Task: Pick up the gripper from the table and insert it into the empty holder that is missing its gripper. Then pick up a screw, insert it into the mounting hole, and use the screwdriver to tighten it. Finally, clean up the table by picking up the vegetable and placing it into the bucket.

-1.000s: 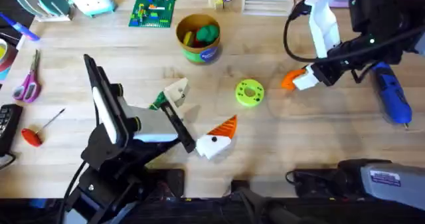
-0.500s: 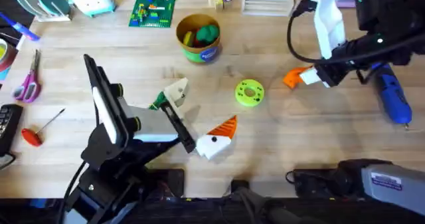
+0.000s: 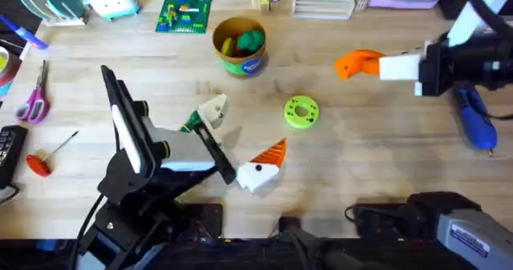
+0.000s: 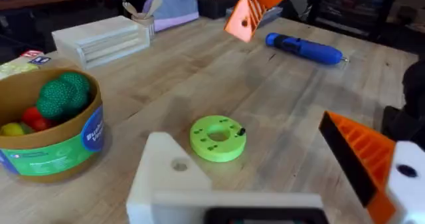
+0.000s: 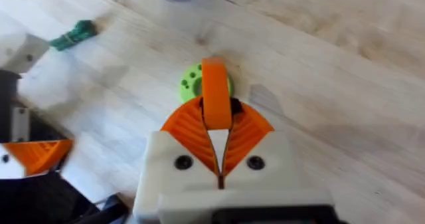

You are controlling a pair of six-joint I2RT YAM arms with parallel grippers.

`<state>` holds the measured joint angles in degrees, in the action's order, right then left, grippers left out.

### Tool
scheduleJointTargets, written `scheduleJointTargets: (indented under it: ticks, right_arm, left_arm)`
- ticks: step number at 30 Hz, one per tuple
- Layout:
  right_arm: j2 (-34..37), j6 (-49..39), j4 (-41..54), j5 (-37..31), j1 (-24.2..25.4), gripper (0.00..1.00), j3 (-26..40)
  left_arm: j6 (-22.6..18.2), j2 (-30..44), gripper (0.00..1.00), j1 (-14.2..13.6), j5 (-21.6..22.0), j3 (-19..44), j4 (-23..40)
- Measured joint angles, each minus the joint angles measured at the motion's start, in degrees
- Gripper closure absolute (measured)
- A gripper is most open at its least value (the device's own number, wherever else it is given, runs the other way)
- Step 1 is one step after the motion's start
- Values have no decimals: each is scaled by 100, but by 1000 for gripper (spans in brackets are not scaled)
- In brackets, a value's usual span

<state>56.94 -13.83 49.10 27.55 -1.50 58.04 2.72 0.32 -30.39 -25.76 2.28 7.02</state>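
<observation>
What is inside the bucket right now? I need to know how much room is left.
The bucket holds a green bumpy toy, a red piece and a yellow piece; anything beneath them is hidden.

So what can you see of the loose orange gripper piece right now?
The gripper is a ribbed orange plastic wedge, about finger length. It is off the table, clamped at one end between the orange pads of the right pincer, and sticks straight out beyond them. In the overhead view it hangs above bare wood between the bucket and the screwdriver, touching nothing else. From the left wrist its ribbed face shows, tilted in the air.
</observation>
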Motion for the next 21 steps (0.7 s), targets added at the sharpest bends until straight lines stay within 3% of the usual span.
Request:
scheduleJointTargets:
  ticks: [5,11,16,21]
  right_arm:
    - [-334,549,-807,1214,0,992,-976]
    - [23,2255,-2696,2430,-15,992,-2147]
    - [692,3428,-3720,3184,-246,992,-2286]
    - [1412,4400,-4915,3629,-969,992,-2286]
  left_arm:
    - [0,0,8,0,0,0,-1]
    - [0,0,8,0,0,0,-1]
    - [0,0,8,0,0,0,-1]
    - [0,0,9,0,0,0,-1]
